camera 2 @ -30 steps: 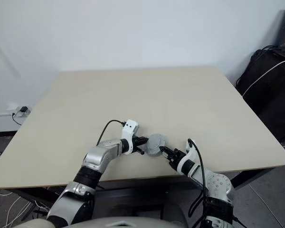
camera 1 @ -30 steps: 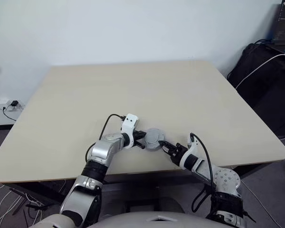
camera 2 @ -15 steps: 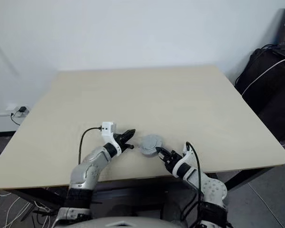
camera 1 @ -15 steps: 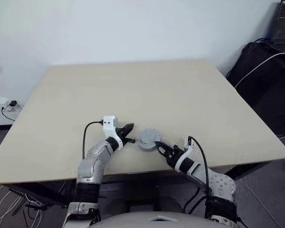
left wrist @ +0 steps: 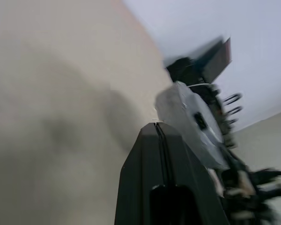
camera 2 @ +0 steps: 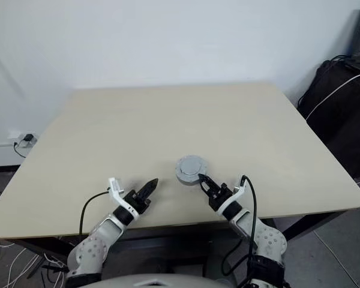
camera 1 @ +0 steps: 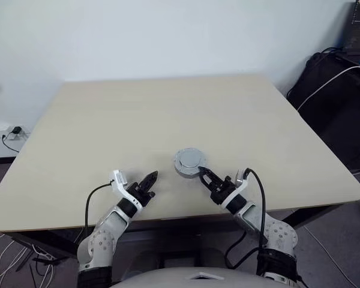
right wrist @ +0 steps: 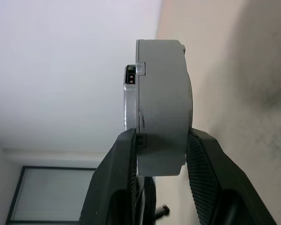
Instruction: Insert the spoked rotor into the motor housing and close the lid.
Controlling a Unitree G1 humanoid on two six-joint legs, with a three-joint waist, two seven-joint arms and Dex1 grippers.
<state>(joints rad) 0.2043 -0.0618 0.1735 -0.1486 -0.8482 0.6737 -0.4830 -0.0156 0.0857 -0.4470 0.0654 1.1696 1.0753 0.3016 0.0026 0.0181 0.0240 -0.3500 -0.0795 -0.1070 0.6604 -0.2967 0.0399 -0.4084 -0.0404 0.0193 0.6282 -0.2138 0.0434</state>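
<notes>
A round grey closed unit hangs just above the table, near its front edge. The smooth lid (camera 1: 189, 159) with its raised centre faces up. My right gripper (camera 1: 203, 174) is shut on the unit's near rim. In the right wrist view its two fingers (right wrist: 127, 154) clamp the thick grey body of the motor housing (right wrist: 164, 98) from both sides. The spoked rotor is hidden. My left gripper (camera 1: 152, 176) is shut and holds nothing. It sits a short way left of the unit, pointing toward it.
The beige table (camera 1: 168, 114) stretches wide behind the unit, with a white wall beyond it. A dark bag with a white cable (camera 1: 336, 84) stands off the table's right side. A wall socket with cables (camera 1: 12, 132) is at the far left.
My left gripper has drawn back from the round unit to the left and nearer the front edge, rolling as it went. The right gripper has kept its grip and lifted slightly.
</notes>
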